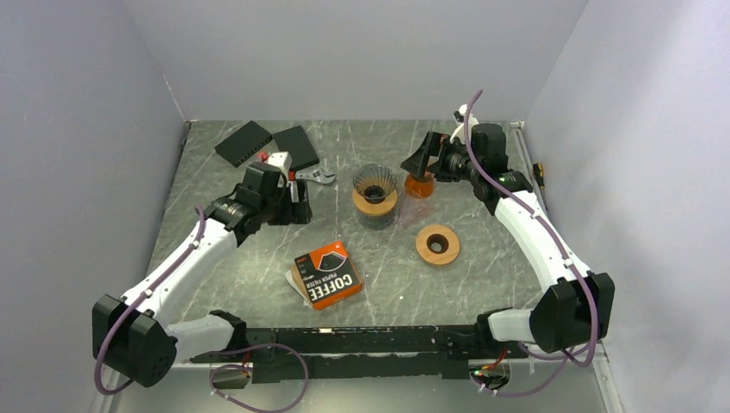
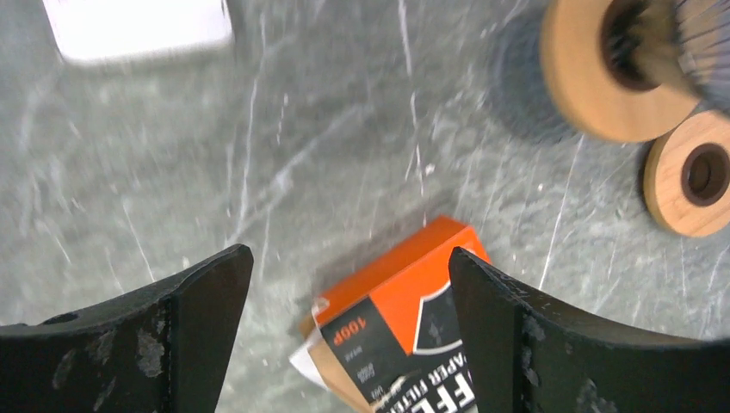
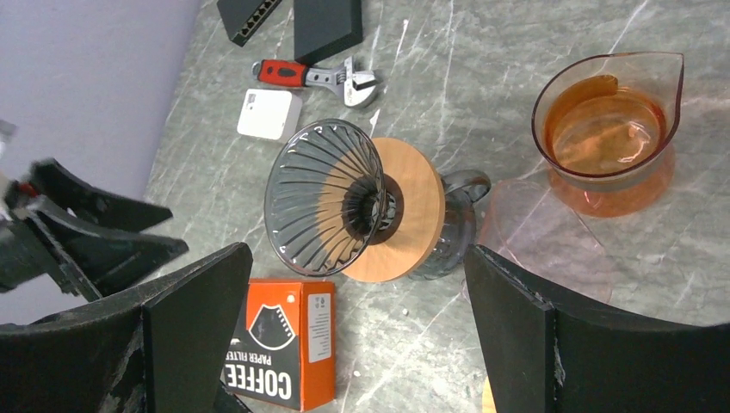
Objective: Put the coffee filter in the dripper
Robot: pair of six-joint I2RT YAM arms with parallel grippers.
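Note:
The orange and black coffee filter box lies flat at the table's front middle, with white and brown filter edges sticking out at its left side. The dark ribbed glass dripper with its wooden collar sits on a glass server at table centre; it also shows in the right wrist view. My left gripper is open and empty, above the box's far end. My right gripper is open and empty, raised at the back right, looking down on the dripper and the box.
An orange glass cup stands right of the dripper. A wooden ring lies front right of it. Two black blocks, a red-handled wrench and a small white box lie at the back left.

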